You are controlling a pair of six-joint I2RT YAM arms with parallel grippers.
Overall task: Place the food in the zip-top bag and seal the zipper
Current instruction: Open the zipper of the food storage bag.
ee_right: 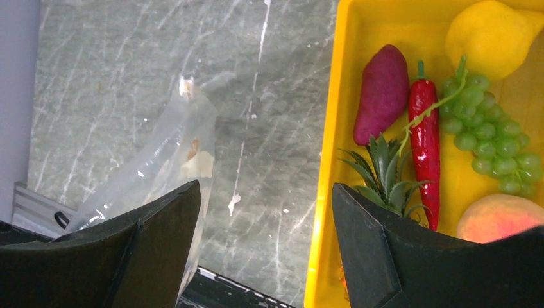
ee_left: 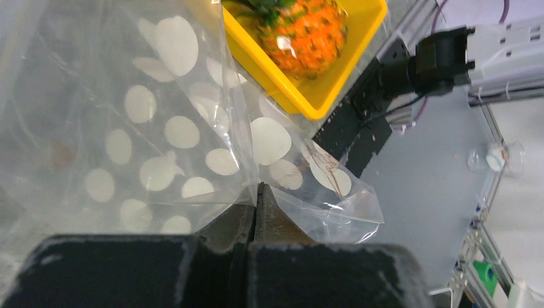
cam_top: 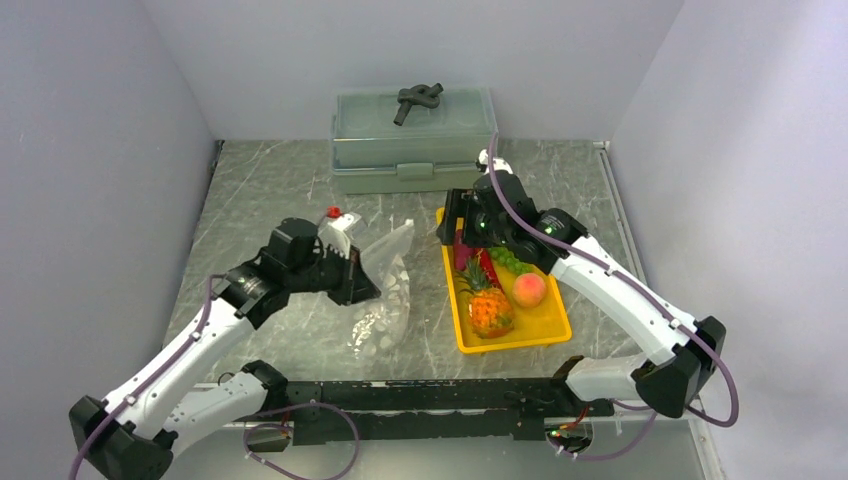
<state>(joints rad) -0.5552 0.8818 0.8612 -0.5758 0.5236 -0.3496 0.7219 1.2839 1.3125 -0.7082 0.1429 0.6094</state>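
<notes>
The clear zip-top bag with white dots hangs from my left gripper, left of the yellow tray. My left gripper is shut on an edge of the bag, fingertips pinching the film. I cannot make out the zipper strip. The tray holds the pineapple, peach, grapes, chili and eggplant. My right gripper hangs open and empty over the tray's far left edge. Its view shows the eggplant, chili, grapes, lemon and peach.
A grey-green lidded box stands at the back of the table with a dark handle piece on its lid. White walls close in the left, right and back sides. A black rail runs along the near edge.
</notes>
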